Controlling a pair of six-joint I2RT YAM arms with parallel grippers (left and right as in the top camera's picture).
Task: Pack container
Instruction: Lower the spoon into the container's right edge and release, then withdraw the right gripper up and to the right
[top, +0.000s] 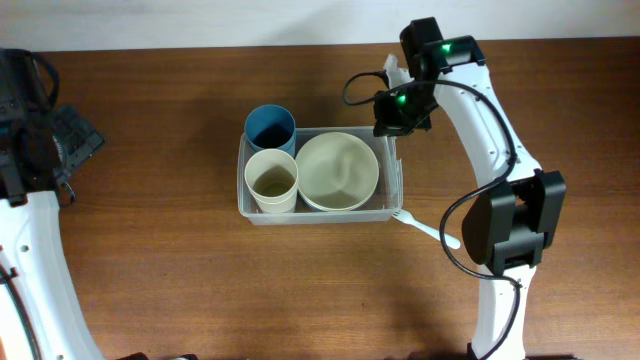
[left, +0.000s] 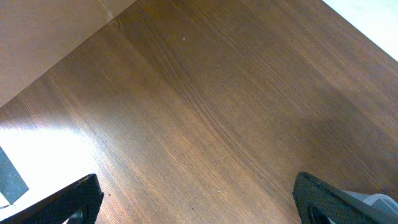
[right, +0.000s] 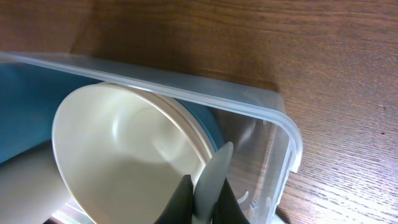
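Note:
The clear container (top: 243, 205) sits mid-table holding a blue cup (top: 270, 125), a cream cup (top: 271, 180) and a cream bowl (top: 337, 170). My right gripper (top: 392, 122) hovers over its right rear corner. In the right wrist view this gripper (right: 205, 186) is shut on a thin, pale flat utensil (right: 216, 165). The utensil's tip points down between the bowl (right: 118, 155) and the container wall (right: 273, 155). My left gripper (left: 196, 186) is open over bare wood at the far left, with nothing between its fingers.
A white plastic fork (top: 425, 228) lies on the table just right of the container's front right corner. My right arm's elbow is beside it. Brown wood surrounds the container on all sides.

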